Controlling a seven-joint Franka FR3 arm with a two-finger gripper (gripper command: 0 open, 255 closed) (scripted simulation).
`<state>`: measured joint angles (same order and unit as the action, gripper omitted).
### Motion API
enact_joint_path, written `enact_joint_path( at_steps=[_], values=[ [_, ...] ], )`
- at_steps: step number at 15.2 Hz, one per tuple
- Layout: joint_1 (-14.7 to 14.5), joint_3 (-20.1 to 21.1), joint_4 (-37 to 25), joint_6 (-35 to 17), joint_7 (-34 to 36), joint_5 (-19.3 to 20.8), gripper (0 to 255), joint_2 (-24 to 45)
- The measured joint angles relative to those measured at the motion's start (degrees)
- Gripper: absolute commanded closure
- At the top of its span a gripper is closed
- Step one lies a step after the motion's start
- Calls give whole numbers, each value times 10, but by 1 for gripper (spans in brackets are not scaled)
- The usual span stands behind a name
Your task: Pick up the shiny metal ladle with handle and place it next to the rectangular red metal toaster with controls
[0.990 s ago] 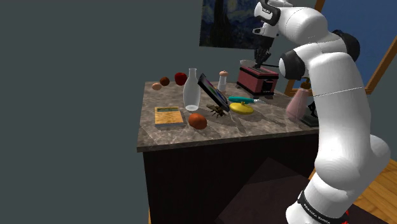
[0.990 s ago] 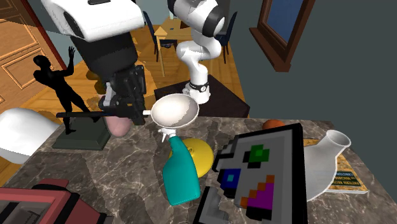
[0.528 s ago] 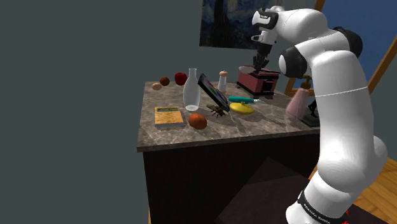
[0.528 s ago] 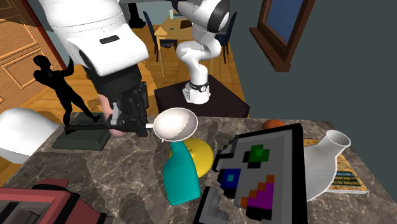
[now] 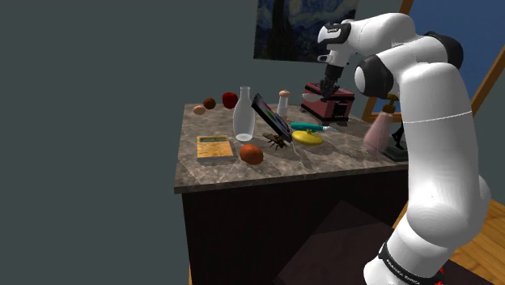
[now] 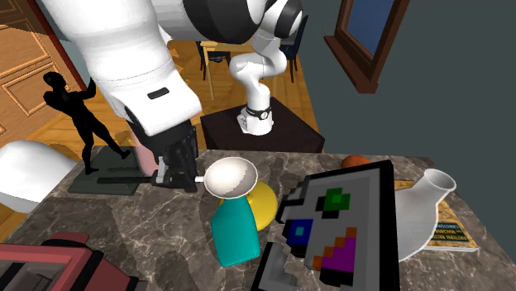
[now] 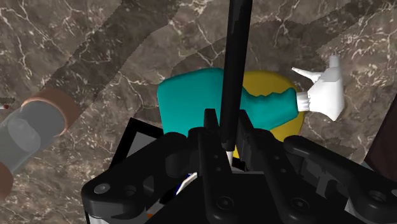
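Between the gripper's [image 6: 180,174] black fingers, which pinch its dark handle, the ladle [image 6: 230,176] hangs level above the marble counter [image 6: 124,225], its pale bowl sticking out sideways over a teal spray bottle [image 6: 235,233], the red toaster [image 5: 335,104] near.

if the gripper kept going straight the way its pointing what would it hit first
Probably the teal spray bottle, lying straight ahead of the gripper in the wrist view, by a yellow object on the marble counter. The ladle it clasps could touch first; depth is unclear.
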<state>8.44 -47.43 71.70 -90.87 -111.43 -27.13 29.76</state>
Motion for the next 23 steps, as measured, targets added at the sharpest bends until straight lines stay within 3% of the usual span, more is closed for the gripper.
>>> enact_joint_path(
  at_steps=[15, 23],
  values=[
    [-29, 5, 118, -112, -23, -9, 255, 4],
    [-30, 13, 156, -161, -38, -24, 255, 20]
  ],
)
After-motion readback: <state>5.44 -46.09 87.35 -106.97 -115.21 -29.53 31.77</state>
